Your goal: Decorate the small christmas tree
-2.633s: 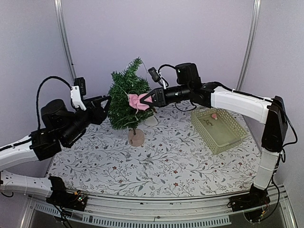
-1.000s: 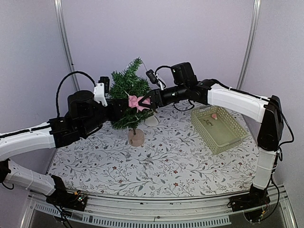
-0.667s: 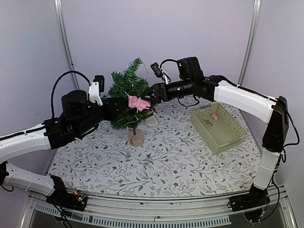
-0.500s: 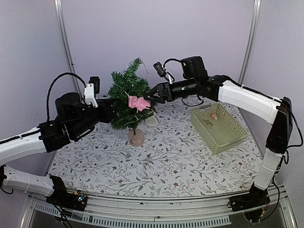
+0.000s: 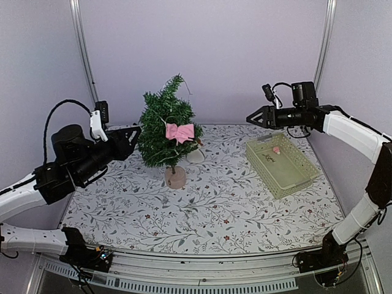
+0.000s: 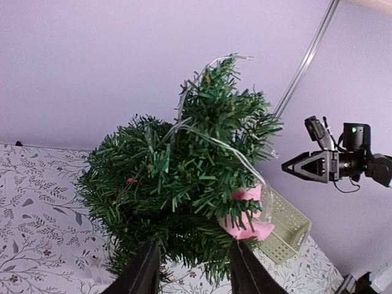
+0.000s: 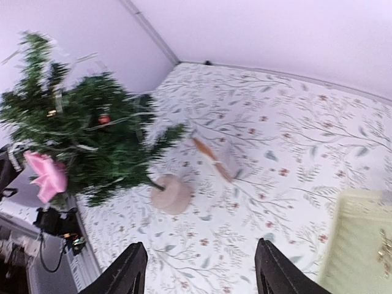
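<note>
The small christmas tree (image 5: 164, 125) stands upright on its pale round base (image 5: 175, 177) at the back left of the table. A pink bow (image 5: 179, 131) hangs on its right side, and a thin clear wire (image 6: 208, 136) loops over its top. My left gripper (image 5: 134, 131) hovers just left of the tree, open, with nothing held. In the left wrist view the tree (image 6: 184, 165) and bow (image 6: 247, 215) fill the space beyond that gripper (image 6: 193, 272). My right gripper (image 5: 251, 116) is open and empty in the air, well to the tree's right, above the basket's far-left corner.
A pale green basket (image 5: 293, 174) sits at the right with a small pink piece and a dark one inside. A small white box with an orange ribbon (image 7: 217, 159) lies behind the tree's base (image 7: 171, 193). Purple walls close the back and sides.
My right gripper let go of the pink bow, left it on the tree and swung far to the right. My left arm drew back leftward out of the branches.
</note>
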You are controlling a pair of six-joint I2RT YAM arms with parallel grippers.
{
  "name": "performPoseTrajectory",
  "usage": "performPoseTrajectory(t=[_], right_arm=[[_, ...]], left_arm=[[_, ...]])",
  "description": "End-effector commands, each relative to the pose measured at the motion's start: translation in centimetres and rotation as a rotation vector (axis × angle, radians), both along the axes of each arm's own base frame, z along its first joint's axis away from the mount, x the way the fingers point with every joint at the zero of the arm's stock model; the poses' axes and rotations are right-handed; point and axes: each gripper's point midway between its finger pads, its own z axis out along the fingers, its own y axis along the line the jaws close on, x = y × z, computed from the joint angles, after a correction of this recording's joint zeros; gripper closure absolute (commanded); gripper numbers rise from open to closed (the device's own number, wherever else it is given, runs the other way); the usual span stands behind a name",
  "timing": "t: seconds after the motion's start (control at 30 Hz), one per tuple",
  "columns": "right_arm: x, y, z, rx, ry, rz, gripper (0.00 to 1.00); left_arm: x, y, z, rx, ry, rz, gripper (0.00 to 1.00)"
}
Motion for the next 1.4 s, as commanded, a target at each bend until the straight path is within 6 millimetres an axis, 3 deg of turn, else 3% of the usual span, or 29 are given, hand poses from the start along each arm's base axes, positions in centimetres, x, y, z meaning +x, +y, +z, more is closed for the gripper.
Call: performPoseTrajectory(t=[0.0,0.2,0.4,0.5,0.8,0.97,1.13,1.2,1.37], right_arm=[[2.7,-6.6,-6.0,-0.217,0.05,-0.207,0.39],[5.1,-13.3,-13.8,-0.364,0.162,-0.367,0.44],[7.3,-16.5,-19.2,-0.577,0.208,-0.447,0.48],[7.8,-17.5,-20.9,-0.644,0.224,-0.47,0.49],[9.3,-17.7,-24.3,-0.701,0.252,-0.452,0.49],[10.7,-16.8,-24.7,-0.67,0.248,-0.421,0.53],[10.3,-15.8,-26.2,-0.651,0.279,-0.372,0.57],[10.0,-15.1,-26.7,-0.649,0.286,-0.349,0.6],[9.2,-14.2,-27.4,-0.65,0.307,-0.32,0.78]], left_arm=[[1.0,1.4,-0.6,0.004,0.034,0.063,0.59],[1.7,1.8,-0.4,-0.012,0.034,0.075,0.59],[2.1,2.1,-0.6,0.0,0.046,0.095,0.59],[2.2,2.2,-0.6,0.001,0.048,0.1,0.59],[2.1,2.6,-1.5,0.027,0.068,0.109,0.59],[1.9,2.7,-1.4,0.026,0.066,0.107,0.59],[1.8,3.0,-1.4,0.028,0.064,0.114,0.59],[1.8,3.0,-1.4,0.029,0.064,0.114,0.59],[1.8,3.0,-1.3,0.046,0.056,0.111,0.59]])
